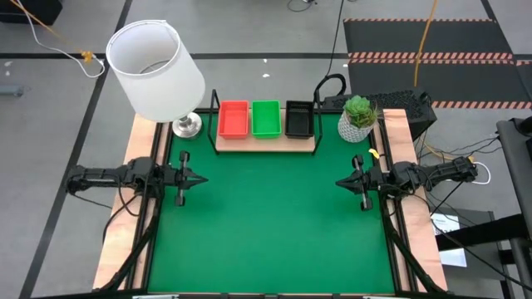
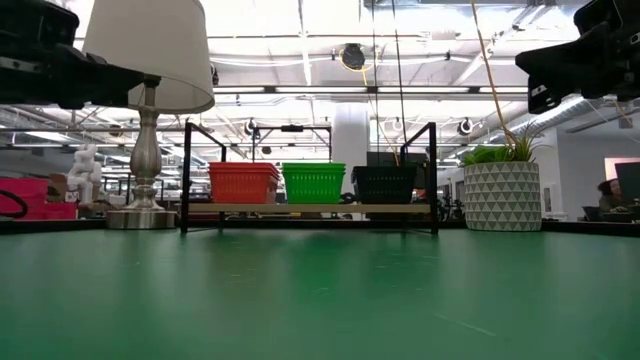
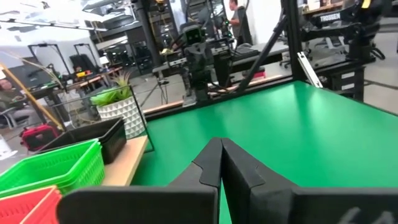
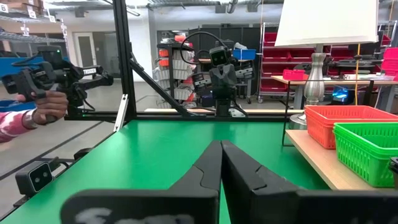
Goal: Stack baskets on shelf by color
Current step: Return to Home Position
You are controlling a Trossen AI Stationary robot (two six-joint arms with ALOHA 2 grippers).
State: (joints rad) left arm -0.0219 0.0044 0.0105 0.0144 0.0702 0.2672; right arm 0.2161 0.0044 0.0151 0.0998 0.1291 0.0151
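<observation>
In front of the shelf (image 1: 266, 144) and well apart from it, the left gripper (image 1: 191, 178) and right gripper (image 1: 343, 182) hang over the mat (image 1: 274, 232), 1 off each end, each with fingers pressed together on nothing. On the shelf stand 3 piles (the count per pile can't be read): orange-red baskets (image 1: 233, 119) at its left end, green baskets (image 1: 266, 117) in the middle, black baskets (image 1: 299, 118) at its right end. The sorting looks finished. The step in hand is parking the arms, so the next move only needs them settled clear of the shelf.
</observation>
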